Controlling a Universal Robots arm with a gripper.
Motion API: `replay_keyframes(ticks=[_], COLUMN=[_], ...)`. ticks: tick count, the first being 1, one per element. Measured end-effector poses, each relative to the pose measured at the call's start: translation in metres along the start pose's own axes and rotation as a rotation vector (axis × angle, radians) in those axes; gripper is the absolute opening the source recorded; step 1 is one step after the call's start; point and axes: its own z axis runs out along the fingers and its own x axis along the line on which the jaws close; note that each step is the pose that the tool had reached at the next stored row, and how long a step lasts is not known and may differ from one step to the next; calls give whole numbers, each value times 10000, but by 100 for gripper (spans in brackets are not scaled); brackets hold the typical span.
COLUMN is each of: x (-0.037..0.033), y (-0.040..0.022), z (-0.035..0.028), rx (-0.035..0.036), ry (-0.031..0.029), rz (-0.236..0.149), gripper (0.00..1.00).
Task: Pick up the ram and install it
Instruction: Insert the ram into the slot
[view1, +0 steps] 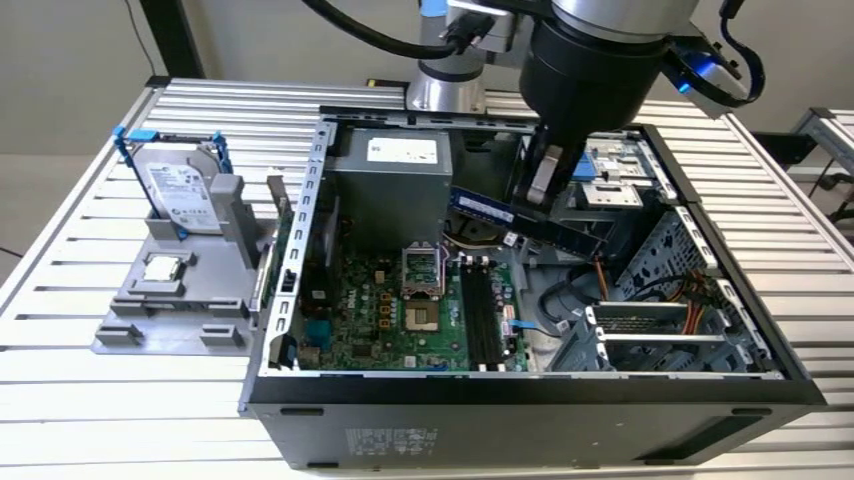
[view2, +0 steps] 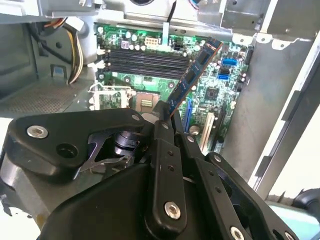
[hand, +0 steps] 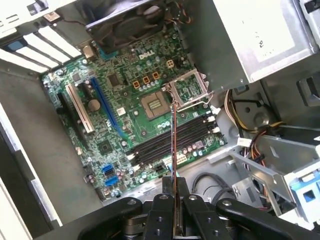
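My gripper (view1: 539, 190) is shut on the ram (view1: 527, 224), a long dark blue stick with black chips. I hold it tilted in the air inside the open computer case (view1: 287, 270), above the green motherboard (view1: 387, 315). In the second wrist view the ram (view2: 192, 75) juts out slantwise from the gripper (view2: 163, 118) over the board. The first wrist view shows the ram (hand: 173, 145) edge-on as a thin line rising from the gripper (hand: 174, 197). It hangs over the black ram slots (hand: 160, 150), which appear unfilled in the exterior view (view1: 487, 312).
A grey holder (view1: 174, 300) on the slatted table at the exterior view's left carries a silver hard drive (view1: 180, 188) in a blue frame and a small processor chip (view1: 163, 268). Inside the case are the power supply (view1: 394, 170), the processor socket (view1: 420, 270), cables and a drive cage (view1: 621, 180).
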Motion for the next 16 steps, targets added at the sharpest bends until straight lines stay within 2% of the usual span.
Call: replay_keyframes(ticks=[16], x=[-1], y=[0], z=[1], rx=[86], ry=[-43], rz=[2103], gripper=[0])
